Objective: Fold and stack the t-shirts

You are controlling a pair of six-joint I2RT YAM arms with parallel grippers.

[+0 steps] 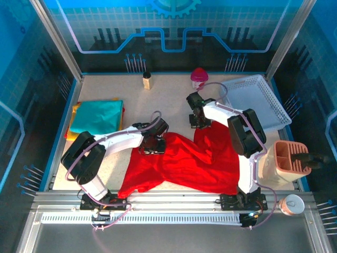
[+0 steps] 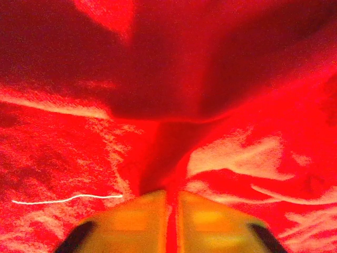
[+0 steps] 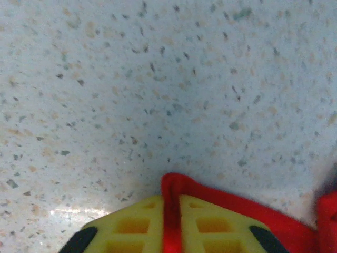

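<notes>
Red shirt point(image 1: 195, 161) lies crumpled and spread on the bench point(image 1: 105, 89), left of the basket point(image 1: 258, 103) and nearer the arm bases. Its far right part reaches close to the basket's near-left corner.

Left tool point(image 1: 152, 143) sits on the shirt's far left edge, well left of the basket. Wrist view: yellow pads point(image 2: 137, 221) almost together, with a thin ridge of red cloth drawn up between them. The tool is closed on the red shirt.

Right tool point(image 1: 199, 122) is just left of the basket, at the shirt's far edge. Wrist view: pads point(image 3: 210, 226) clamped on a fold of red hem, speckled bench beyond.

Teal shirt point(image 1: 97, 116) lies folded far left of the basket, on top of a yellow shirt point(image 1: 76, 108) whose edge peeks out.
</notes>
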